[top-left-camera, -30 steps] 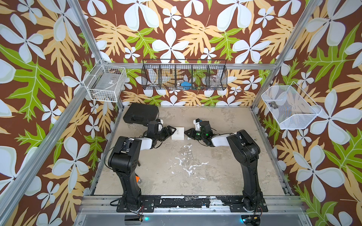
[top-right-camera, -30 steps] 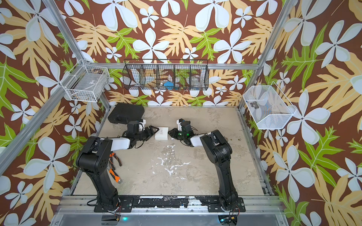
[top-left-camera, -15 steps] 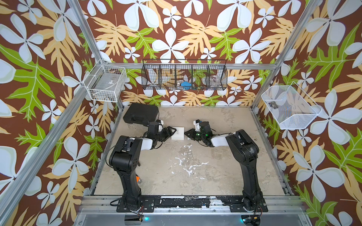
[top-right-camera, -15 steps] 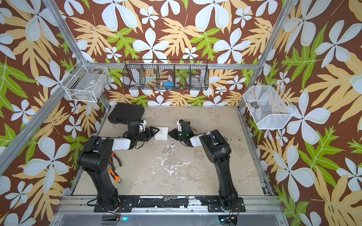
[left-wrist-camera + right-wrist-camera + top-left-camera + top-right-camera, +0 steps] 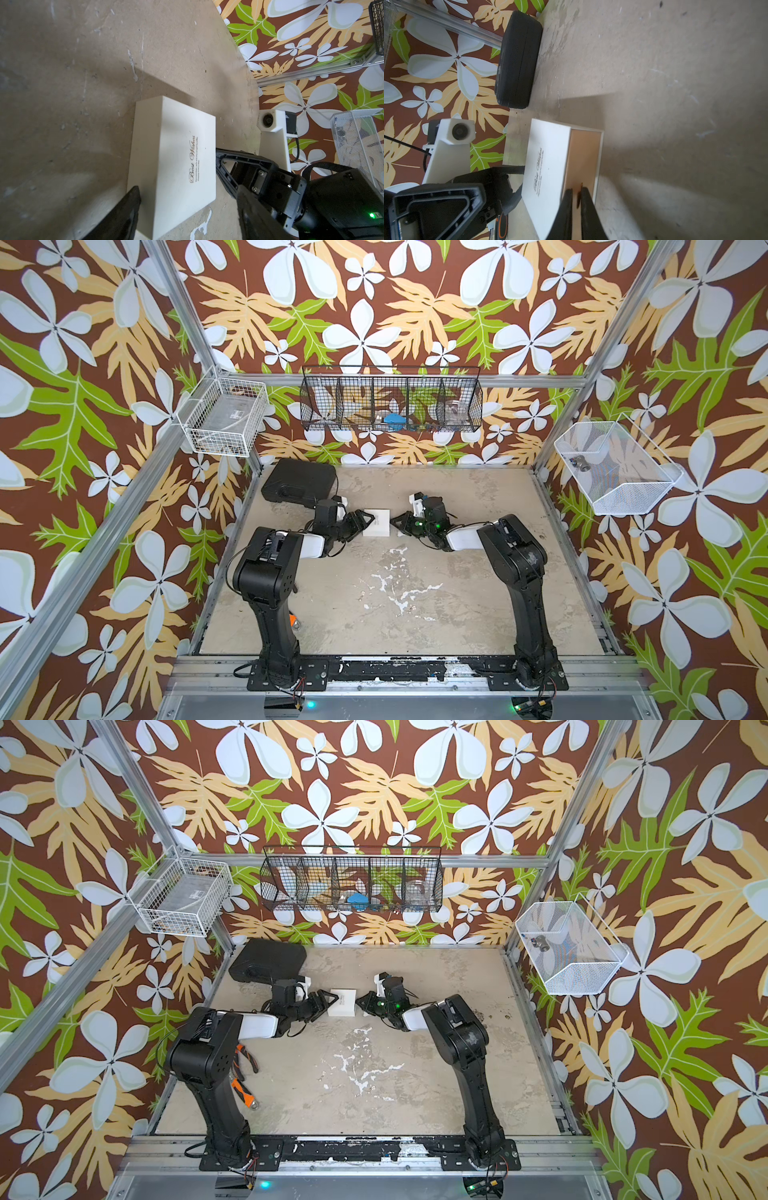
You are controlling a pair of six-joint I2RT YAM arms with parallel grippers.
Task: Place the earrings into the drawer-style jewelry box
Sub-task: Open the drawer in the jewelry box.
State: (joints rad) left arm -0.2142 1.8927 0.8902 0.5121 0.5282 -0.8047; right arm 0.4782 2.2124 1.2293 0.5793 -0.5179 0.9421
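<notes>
The jewelry box (image 5: 376,523) was seen lying flat on the table (image 5: 415,585), between both arms. The left gripper (image 5: 367,517) was spread wide across the box's left end, but firm contact could not be told. The right gripper (image 5: 576,193) was pinched shut on a thin brown tab (image 5: 580,185) at the box's tan end.

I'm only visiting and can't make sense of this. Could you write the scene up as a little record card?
Jewelry box: white, printed lid, lying flat between the arms; drawer looks shut
Left gripper: open, a finger on either side of the box
Right gripper: shut on a small brown pull tab at the box's tan end
Earrings: none visible
Elsewhere: black case at the far left corner; orange-handled pliers by the left arm's base
</notes>
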